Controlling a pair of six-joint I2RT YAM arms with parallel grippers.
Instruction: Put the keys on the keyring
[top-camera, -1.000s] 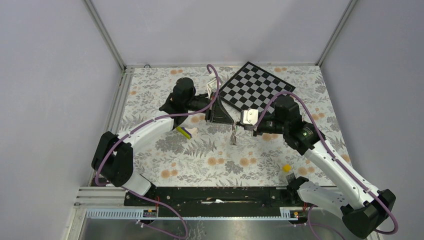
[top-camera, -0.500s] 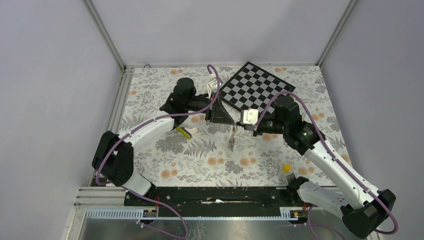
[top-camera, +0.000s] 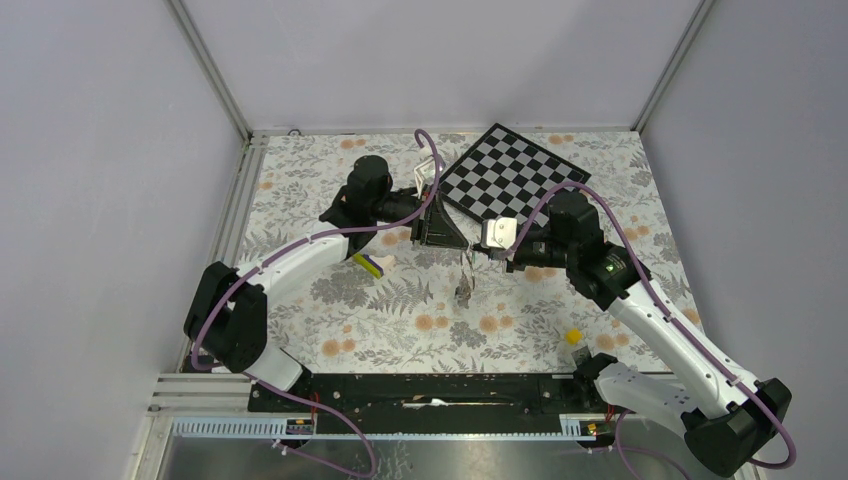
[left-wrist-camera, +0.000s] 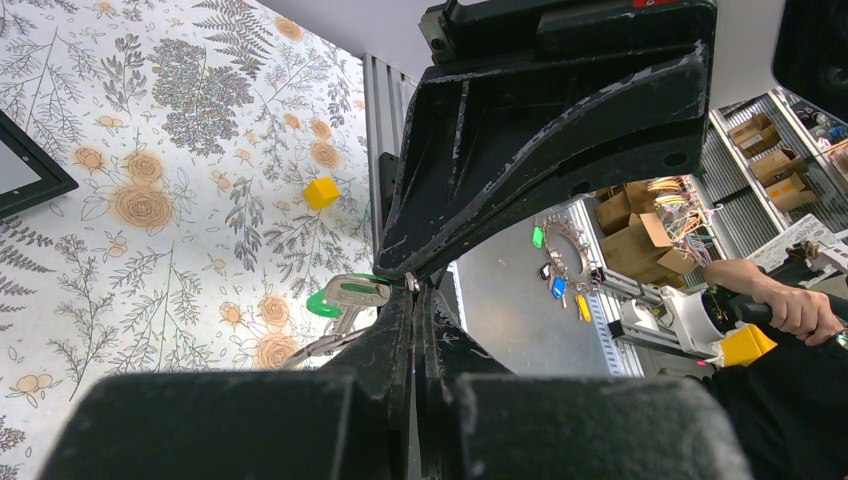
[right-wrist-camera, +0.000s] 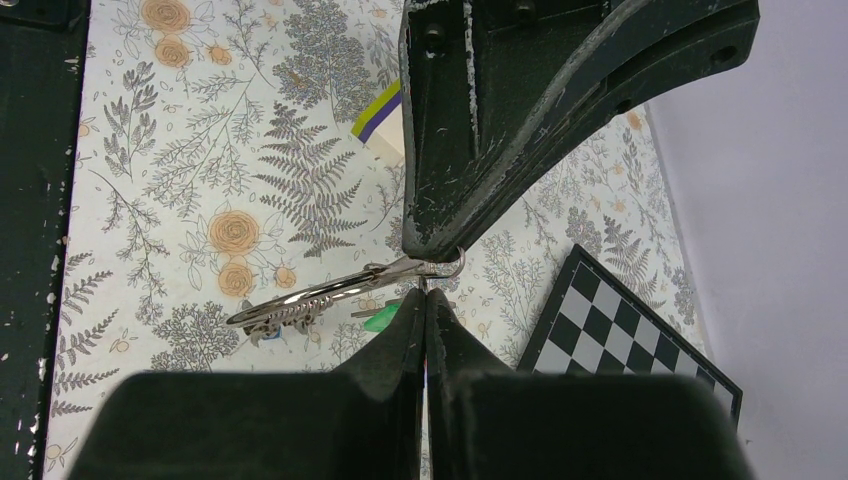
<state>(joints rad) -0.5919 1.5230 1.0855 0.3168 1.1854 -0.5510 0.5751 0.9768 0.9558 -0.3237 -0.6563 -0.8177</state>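
Note:
The keyring (top-camera: 466, 270) hangs in the air between my two grippers at the middle of the table. It shows edge-on as a thin silver wire ring in the right wrist view (right-wrist-camera: 320, 292), and in the left wrist view (left-wrist-camera: 318, 346). A green-headed key (left-wrist-camera: 345, 295) hangs on it, also seen in the right wrist view (right-wrist-camera: 381, 320), with a bit of blue (right-wrist-camera: 271, 334) beside it. The key bundle (top-camera: 464, 293) dangles below. My left gripper (top-camera: 447, 236) and right gripper (top-camera: 482, 246) are both shut, tip to tip, pinching the ring's top. A black key is visible in the other bunch, beyond the table's near edge.
A yellow-white-purple wedge block (top-camera: 368, 264) lies left of the ring. A checkerboard (top-camera: 510, 172) lies at the back right. A small yellow cube (top-camera: 573, 337) sits at the front right. Beyond the table's near edge lies another key bunch (left-wrist-camera: 557, 262).
The ring with its keys has swung lower beneath the gripper tips. Both arms have stayed almost still.

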